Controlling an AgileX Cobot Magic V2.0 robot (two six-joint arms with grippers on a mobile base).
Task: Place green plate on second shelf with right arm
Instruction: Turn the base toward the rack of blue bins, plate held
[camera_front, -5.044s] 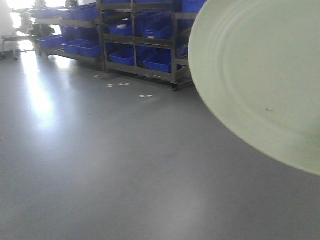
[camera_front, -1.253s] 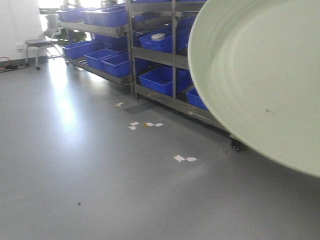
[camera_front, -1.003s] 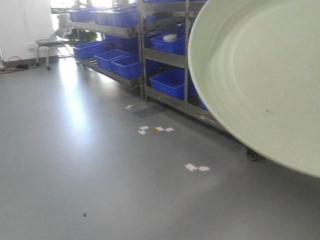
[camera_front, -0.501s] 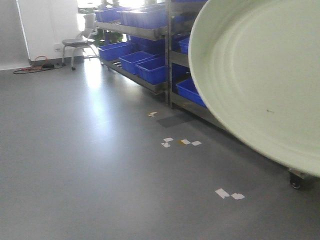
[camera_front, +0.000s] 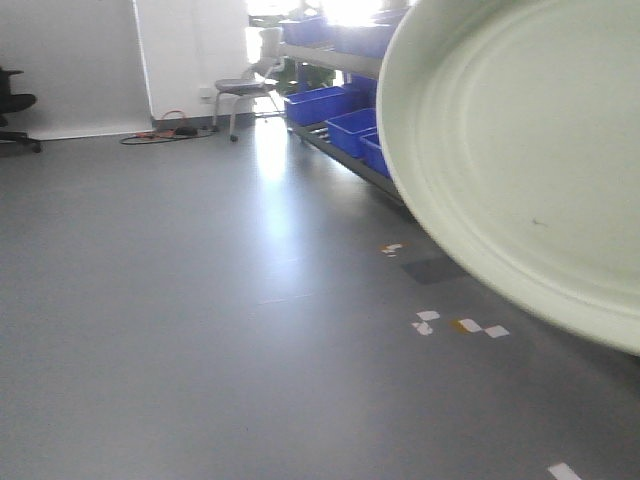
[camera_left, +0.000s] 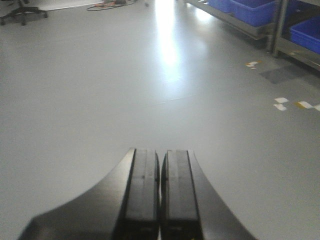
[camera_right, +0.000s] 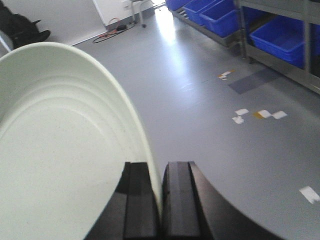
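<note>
While left tool (camera_left: 160, 156) sits pressed together, right tool (camera_right: 161, 172) clamped on green plate (camera_right: 60, 145) rim.

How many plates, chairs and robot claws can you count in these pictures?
Plates: 1, the green plate
Chairs: 2, a grey chair and a black chair
Claws: 2, the left gripper, shut on nothing, and the right gripper, pinching the plate's rim
Total: 5
</note>
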